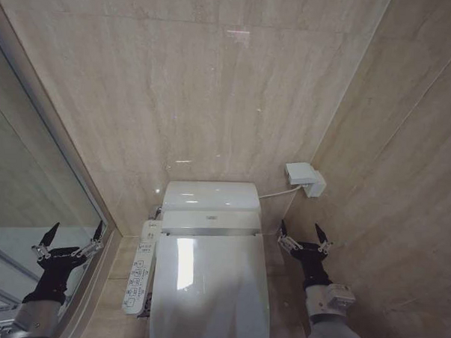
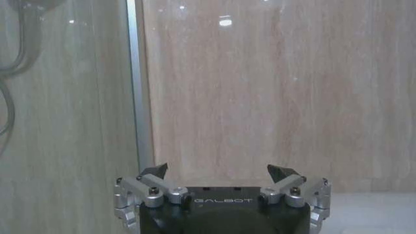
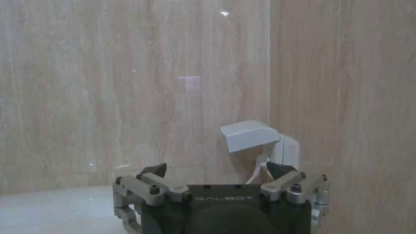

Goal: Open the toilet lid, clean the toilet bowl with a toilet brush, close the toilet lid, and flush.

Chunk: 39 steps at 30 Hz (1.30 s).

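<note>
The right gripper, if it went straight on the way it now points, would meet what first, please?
Probably the covered wall socket or the beige wall beside it. The right gripper, open, points toward it with nothing between; depth is unclear.

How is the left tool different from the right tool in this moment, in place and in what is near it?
The left tool hangs beside the glass shower wall, far from the toilet lid; the right tool hangs on the lid's other side, below the wall socket. The left tool faces bare wall; the right tool faces the socket. Both are open and hold nothing.
</note>
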Available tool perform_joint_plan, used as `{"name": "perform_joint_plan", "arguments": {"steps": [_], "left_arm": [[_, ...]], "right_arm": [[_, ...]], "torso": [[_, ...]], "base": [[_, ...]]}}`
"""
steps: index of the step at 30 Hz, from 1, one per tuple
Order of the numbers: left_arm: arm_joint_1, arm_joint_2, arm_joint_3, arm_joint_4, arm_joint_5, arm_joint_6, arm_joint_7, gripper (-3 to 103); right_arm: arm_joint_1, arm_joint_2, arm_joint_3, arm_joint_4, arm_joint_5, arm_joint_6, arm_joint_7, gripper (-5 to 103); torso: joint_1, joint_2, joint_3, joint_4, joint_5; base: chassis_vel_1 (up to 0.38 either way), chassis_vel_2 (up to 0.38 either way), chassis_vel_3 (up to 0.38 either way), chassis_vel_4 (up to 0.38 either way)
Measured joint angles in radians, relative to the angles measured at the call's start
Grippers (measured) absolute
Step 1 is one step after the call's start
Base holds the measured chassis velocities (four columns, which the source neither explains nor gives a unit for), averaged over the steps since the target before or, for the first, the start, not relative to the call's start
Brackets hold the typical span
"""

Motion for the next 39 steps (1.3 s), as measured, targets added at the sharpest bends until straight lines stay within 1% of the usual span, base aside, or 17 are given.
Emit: {"name": "perform_joint_plan", "arguments": {"steps": [3,7,17,19,20,22,26,33,39], "left_arm": [[0.012,-0.011,0.016,-0.02,0.008,0.002,-0.003,100],[0.031,-0.023,0.035,-0.04,0.039,-0.015,0.002,100],[0.049,-0.034,0.051,-0.055,0.081,-0.044,0.01,100],[0.053,-0.034,0.055,-0.046,0.09,-0.065,0.016,100],[0.053,-0.034,0.055,-0.046,0.09,-0.065,0.016,100],[0.054,-0.033,0.055,-0.029,0.094,-0.092,0.034,100],[0.053,-0.032,0.049,-0.015,0.095,-0.109,0.045,100],[0.048,-0.033,0.049,-0.009,0.096,-0.111,0.046,100],[0.046,-0.038,0.051,-0.013,0.1,-0.106,0.065,100]], "right_arm": [[0.0,0.0,0.0,0.0,0.0,0.0,0.0,100],[0.0,0.0,0.0,0.0,0.0,0.0,0.0,100],[0.0,0.0,0.0,0.0,0.0,0.0,0.0,100],[0.0,0.0,0.0,0.0,0.0,0.0,0.0,100],[0.0,0.0,0.0,0.0,0.0,0.0,0.0,100],[0.0,0.0,0.0,0.0,0.0,0.0,0.0,100],[0.0,0.0,0.0,0.0,0.0,0.0,0.0,100],[0.0,0.0,0.0,0.0,0.0,0.0,0.0,100],[0.0,0.0,0.0,0.0,0.0,0.0,0.0,100]], "torso": [[0.0,0.0,0.0,0.0001,0.0],[0.0,0.0,0.0,0.0001,0.0],[0.0,0.0,0.0,0.0001,0.0],[0.0,0.0,0.0,0.0001,0.0],[0.0,0.0,0.0,0.0001,0.0],[0.0,0.0,0.0,0.0001,0.0],[0.0,0.0,0.0,0.0001,0.0],[0.0,0.0,0.0,0.0001,0.0],[0.0,0.0,0.0,0.0001,0.0]], "base": [[0.0,0.0,0.0,0.0],[0.0,0.0,0.0,0.0],[0.0,0.0,0.0,0.0],[0.0,0.0,0.0,0.0],[0.0,0.0,0.0,0.0],[0.0,0.0,0.0,0.0],[0.0,0.0,0.0,0.0],[0.0,0.0,0.0,0.0],[0.0,0.0,0.0,0.0]]}}
